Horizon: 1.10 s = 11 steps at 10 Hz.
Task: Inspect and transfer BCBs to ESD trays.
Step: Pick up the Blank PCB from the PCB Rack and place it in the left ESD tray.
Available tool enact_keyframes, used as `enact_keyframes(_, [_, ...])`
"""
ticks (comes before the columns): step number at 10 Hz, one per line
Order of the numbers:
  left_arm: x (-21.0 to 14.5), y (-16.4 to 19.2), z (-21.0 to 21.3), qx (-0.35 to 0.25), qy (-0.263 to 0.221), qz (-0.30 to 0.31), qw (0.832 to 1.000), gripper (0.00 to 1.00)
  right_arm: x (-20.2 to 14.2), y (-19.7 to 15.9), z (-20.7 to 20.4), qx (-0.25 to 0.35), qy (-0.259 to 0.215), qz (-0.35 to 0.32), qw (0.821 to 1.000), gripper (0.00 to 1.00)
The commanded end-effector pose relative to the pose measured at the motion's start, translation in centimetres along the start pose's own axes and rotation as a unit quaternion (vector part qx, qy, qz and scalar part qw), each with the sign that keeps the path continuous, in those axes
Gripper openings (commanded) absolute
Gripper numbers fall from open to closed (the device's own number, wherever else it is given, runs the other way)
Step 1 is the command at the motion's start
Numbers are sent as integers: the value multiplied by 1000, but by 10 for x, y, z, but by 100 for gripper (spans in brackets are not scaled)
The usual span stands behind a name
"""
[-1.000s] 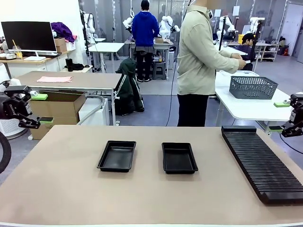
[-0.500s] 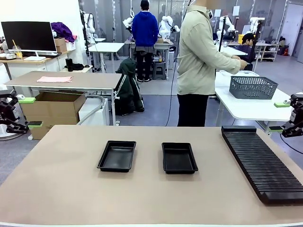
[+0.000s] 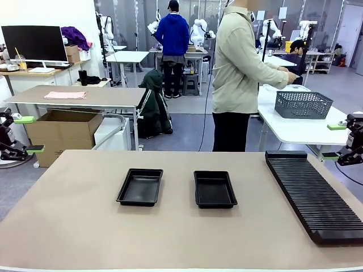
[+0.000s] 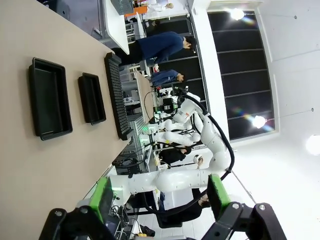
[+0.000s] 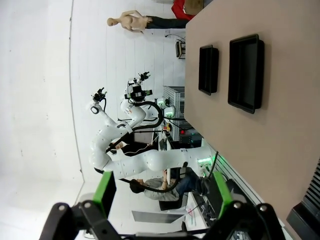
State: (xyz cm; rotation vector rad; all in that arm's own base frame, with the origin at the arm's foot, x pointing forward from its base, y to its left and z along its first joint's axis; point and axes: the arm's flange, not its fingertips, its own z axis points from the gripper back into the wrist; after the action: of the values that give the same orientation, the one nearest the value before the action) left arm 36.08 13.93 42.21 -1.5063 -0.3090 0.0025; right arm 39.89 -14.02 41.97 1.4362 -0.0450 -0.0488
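The table is carrying a black rack on its right. The left ESD tray and right ESD tray are sitting side by side in the middle. The left gripper and right gripper are hanging wide open, holding nothing

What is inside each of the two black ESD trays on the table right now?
Both the left ESD tray and the right ESD tray show bare black floors, with no boards in them. Only the inner face of each near wall is hidden from the front view.
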Motion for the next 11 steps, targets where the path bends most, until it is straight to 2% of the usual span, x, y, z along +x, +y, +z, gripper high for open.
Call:
enact_keyframes(1, [-4,-1,7,-2,4,2,1000,100,-1,0,-2,-16,-6,-10,1000,100])
enact_keyframes(7, [-6,-8,5,1,11,3,1000,100,2,4,1,-9,-26,17,999,100])
enact_keyframes(8, [1,-3,2,0,-2,-2,1000,100,2,1,3,-11,-13,6,1000,100])
enact_keyframes(11, [1,-3,2,0,-2,-2,1000,100,2,1,3,-11,-13,6,1000,100])
